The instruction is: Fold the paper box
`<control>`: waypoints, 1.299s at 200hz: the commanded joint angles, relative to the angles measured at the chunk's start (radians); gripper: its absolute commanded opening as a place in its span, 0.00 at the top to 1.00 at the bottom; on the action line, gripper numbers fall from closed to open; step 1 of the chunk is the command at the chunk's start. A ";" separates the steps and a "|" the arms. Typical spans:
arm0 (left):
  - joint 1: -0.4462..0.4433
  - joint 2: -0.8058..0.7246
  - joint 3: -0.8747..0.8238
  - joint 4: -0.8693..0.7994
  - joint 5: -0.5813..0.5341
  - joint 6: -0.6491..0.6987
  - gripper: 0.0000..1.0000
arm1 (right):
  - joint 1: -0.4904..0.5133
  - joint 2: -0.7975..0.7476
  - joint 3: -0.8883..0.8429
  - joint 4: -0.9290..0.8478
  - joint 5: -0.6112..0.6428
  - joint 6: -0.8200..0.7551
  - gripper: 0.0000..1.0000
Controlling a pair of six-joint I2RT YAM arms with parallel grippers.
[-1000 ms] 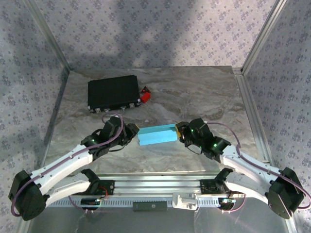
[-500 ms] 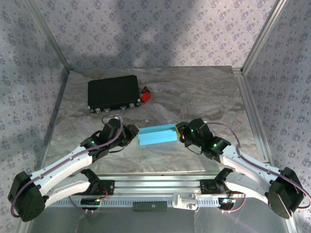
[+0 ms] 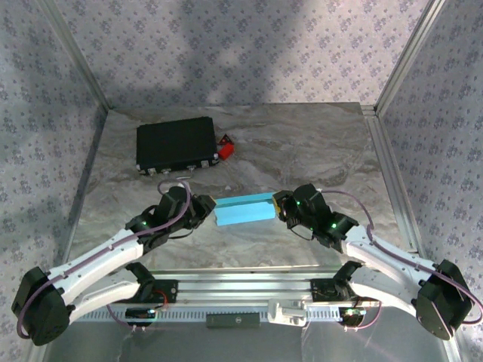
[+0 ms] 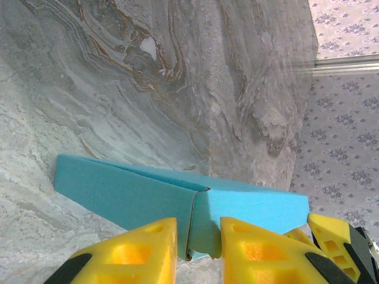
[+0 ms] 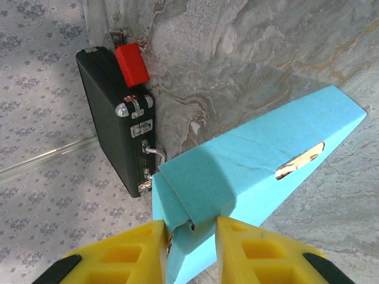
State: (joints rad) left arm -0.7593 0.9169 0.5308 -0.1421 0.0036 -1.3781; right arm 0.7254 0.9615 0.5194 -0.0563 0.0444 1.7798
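Left gripper (image 3: 205,207) nudges a touch closer, while the paper box (image 3: 243,210) stays put above the marbled table (image 3: 317,143), stretched between both arms. Now the left wrist view: yellow fingers (image 4: 136,248) sit narrow, pinching the box's near end at its seam. Over to the right gripper (image 3: 278,202), also narrow, its fingers (image 5: 260,248) clamped on the opposite end's flap. Well back on the left, a black case (image 3: 176,146) lies with a small red object (image 3: 226,148) just beside it.
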 commanded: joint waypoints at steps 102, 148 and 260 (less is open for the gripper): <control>-0.001 0.031 -0.071 -0.126 -0.045 -0.001 0.76 | 0.000 0.044 -0.018 -0.159 0.032 -0.006 0.76; -0.009 0.037 -0.085 -0.115 -0.053 -0.008 0.79 | 0.000 0.054 -0.019 -0.173 0.031 -0.005 0.78; -0.019 0.042 -0.115 -0.097 -0.060 -0.021 0.76 | 0.001 0.074 -0.017 -0.180 0.022 -0.005 0.80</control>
State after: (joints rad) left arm -0.7761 0.9257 0.4740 -0.0723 -0.0277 -1.3869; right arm 0.7261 0.9958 0.5293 -0.0555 0.0517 1.7802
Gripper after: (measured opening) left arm 0.220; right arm 0.205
